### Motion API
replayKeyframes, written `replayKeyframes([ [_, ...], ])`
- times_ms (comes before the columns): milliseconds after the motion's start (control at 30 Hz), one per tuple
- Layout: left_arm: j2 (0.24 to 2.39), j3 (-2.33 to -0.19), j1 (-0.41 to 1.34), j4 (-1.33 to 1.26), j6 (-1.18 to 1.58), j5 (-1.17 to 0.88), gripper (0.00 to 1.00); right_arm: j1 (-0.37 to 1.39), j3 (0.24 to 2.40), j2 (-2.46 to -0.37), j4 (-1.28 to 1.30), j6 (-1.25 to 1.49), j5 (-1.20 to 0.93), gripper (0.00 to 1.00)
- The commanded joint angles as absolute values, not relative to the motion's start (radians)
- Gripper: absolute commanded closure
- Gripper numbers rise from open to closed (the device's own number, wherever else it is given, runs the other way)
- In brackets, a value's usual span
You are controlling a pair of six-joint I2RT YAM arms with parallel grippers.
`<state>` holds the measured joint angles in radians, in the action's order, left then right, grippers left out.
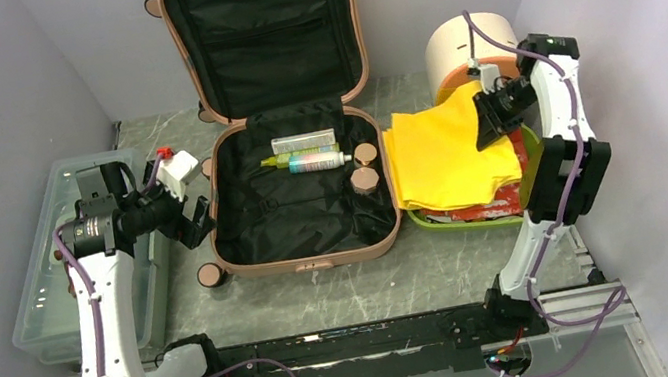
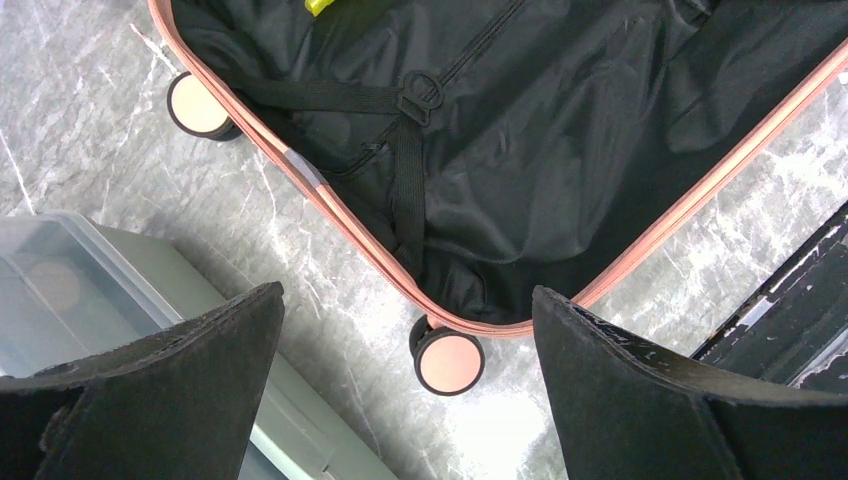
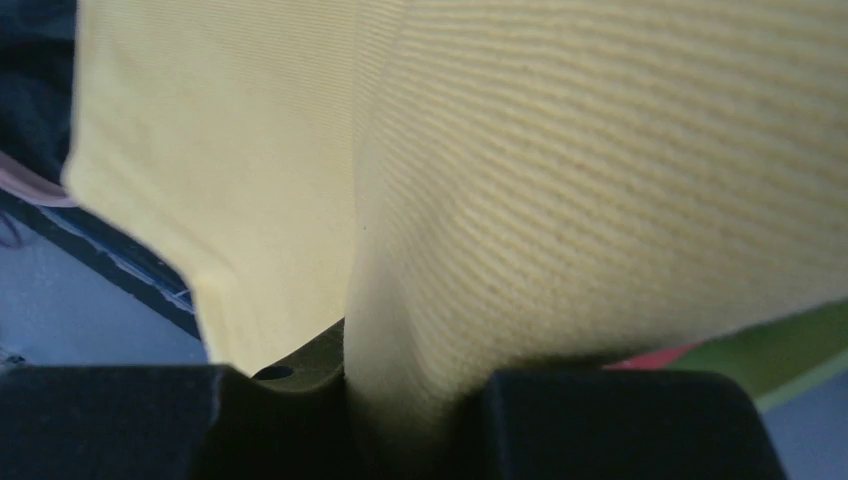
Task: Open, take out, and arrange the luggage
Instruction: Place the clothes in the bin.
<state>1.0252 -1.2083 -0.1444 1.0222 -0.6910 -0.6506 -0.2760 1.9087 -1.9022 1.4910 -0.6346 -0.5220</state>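
Note:
The salmon-pink luggage (image 1: 303,244) lies open mid-table, its lid (image 1: 263,33) propped against the back wall. In its black-lined base lie a flat box (image 1: 303,142), tubes (image 1: 314,161) and two round caps (image 1: 365,179). My left gripper (image 1: 194,223) hangs open just off the case's left side, over its front-left wheel (image 2: 449,362); nothing is between the fingers (image 2: 600,370). My right gripper (image 1: 485,127) is shut on a fold of the yellow cloth (image 1: 446,155), which fills the right wrist view (image 3: 560,180) and drapes over the lime-green tray (image 1: 457,222).
A clear plastic bin (image 1: 47,285) stands at the left, beside my left arm. Behind the tray is a cream round container (image 1: 460,52). Red items (image 1: 490,207) lie under the cloth in the tray. Grey walls close in both sides.

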Motion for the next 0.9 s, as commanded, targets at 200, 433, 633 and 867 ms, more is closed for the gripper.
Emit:
replayKeyframes([
  [200, 1.035, -1.213, -0.163, 1.027, -0.686, -0.712, 0.01, -0.406, 1.960, -1.955, 1.493, -0.794, -0.399, 1.00],
  [433, 1.037, -1.213, -0.173, 1.028, -0.686, -0.722, 0.00, -0.425, 1.955, -1.955, 1.494, -0.814, -0.404, 1.00],
  [633, 1.039, -1.213, -0.179, 1.024, -0.683, -0.727, 0.01, -0.431, 1.950, -1.928, 1.496, -0.836, -0.417, 1.00],
  [867, 1.042, -1.219, -0.187, 1.024, -0.681, -0.737, 0.01, -0.429, 1.961, -1.861, 1.499, -0.844, -0.489, 1.00],
])
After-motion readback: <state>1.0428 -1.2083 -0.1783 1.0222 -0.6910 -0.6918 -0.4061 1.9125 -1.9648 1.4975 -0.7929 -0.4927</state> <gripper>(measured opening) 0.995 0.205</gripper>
